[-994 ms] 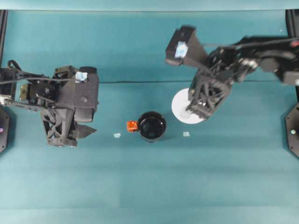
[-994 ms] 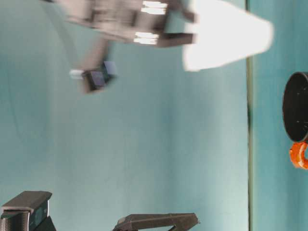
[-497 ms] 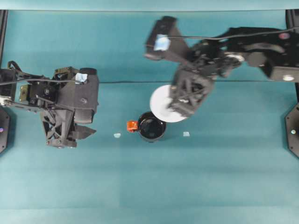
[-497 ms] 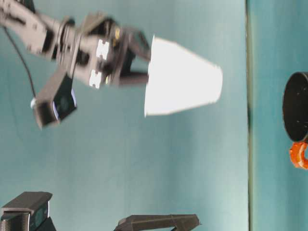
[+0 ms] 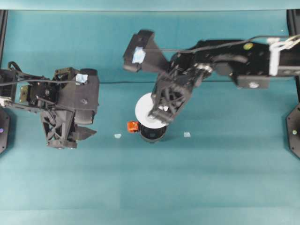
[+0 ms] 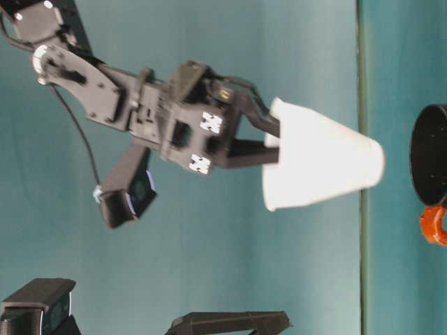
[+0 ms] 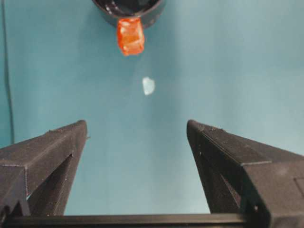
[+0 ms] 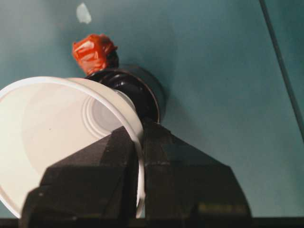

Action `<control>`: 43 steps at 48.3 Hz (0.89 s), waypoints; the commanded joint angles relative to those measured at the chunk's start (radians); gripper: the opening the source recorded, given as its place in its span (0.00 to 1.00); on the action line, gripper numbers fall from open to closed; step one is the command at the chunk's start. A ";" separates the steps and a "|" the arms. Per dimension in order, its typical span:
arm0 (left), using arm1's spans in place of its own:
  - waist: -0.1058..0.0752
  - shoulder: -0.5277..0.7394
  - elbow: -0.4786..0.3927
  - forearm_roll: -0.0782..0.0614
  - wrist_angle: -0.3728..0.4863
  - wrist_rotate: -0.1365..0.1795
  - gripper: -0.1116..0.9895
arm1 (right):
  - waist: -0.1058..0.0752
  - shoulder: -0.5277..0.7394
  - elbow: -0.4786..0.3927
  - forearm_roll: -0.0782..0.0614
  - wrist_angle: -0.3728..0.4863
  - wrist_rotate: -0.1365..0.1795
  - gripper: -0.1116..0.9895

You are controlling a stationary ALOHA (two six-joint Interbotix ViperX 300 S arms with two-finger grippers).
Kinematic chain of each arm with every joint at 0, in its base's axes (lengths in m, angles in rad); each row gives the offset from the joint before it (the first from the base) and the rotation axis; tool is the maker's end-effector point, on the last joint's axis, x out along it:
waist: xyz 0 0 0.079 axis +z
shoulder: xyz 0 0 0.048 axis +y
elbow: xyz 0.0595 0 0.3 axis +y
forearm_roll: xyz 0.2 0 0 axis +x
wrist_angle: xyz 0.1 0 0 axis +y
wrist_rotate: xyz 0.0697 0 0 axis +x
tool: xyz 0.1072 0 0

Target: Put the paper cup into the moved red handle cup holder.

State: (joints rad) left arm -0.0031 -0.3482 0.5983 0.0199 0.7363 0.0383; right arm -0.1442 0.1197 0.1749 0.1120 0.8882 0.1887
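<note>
Right end effector (image 8: 137, 156) pinches the thin, light, crushable white paper cup (image 5: 144, 108) by its rim, mid-frame overhead, above the glossy black red-handled cup holder (image 5: 151, 133). Left end effector (image 7: 135, 137) gapes, empty.

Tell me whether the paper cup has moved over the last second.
Yes. In the overhead view the paper cup travelled leftward toward the stationary red handle cup holder, now overlapping its rim.

Paper cup (image 6: 318, 164) above (tilted) holder (image 6: 429, 155).

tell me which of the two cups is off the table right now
The white paper cup, pinched at its rim by the right gripper; the black red handle cup holder stands on the table.
</note>
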 commanded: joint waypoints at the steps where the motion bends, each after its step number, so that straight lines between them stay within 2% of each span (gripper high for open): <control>1: -0.003 -0.009 -0.012 0.002 -0.002 0.000 0.94 | 0.005 0.008 0.006 -0.002 -0.020 0.006 0.01; 25: -0.005 -0.006 -0.012 0.002 -0.003 0.000 0.94 | 0.005 0.032 0.087 -0.003 -0.129 0.006 0.01; 43: -0.003 -0.006 -0.012 0.002 -0.005 0.000 0.94 | 0.014 0.072 0.086 -0.005 -0.133 0.003 0.01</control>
State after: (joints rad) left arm -0.0046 -0.3482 0.5983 0.0199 0.7363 0.0383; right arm -0.1381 0.1933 0.2684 0.1089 0.7593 0.1871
